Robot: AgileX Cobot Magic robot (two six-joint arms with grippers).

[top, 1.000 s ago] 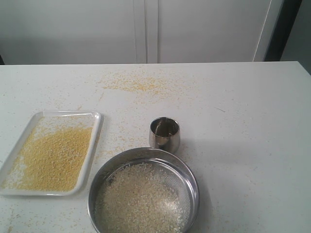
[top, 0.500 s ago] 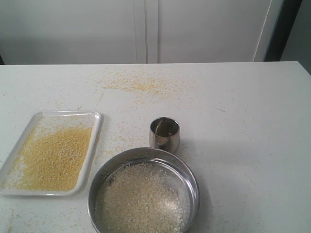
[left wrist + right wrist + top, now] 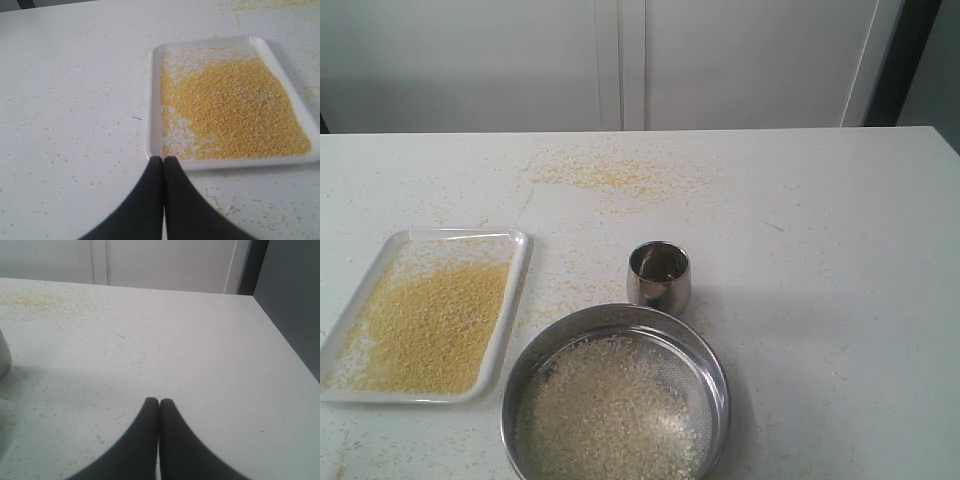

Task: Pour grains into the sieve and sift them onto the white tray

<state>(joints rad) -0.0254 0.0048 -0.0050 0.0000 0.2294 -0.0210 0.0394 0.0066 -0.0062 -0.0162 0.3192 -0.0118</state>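
The sieve [image 3: 715,365], a wide round steel hoop, sits at the table's front centre with whitish rice-like grains [image 3: 605,410] lying on its mesh. To its left lies the white tray [image 3: 517,285] [image 3: 154,100], covered with fine yellow grains [image 3: 430,325] [image 3: 232,107]. Neither arm shows in the exterior view. My left gripper [image 3: 163,159] is shut and empty, its tips just short of the tray's near corner. My right gripper [image 3: 159,401] is shut and empty over bare table, away from the sieve.
A small steel cup [image 3: 659,273] stands just behind the sieve; its edge [image 3: 4,357] shows in the right wrist view. Stray yellow specks [image 3: 595,175] lie scattered over the white table. A pale cabinet wall [image 3: 620,60] rises behind, and the table's edge [image 3: 285,335] runs near the right gripper.
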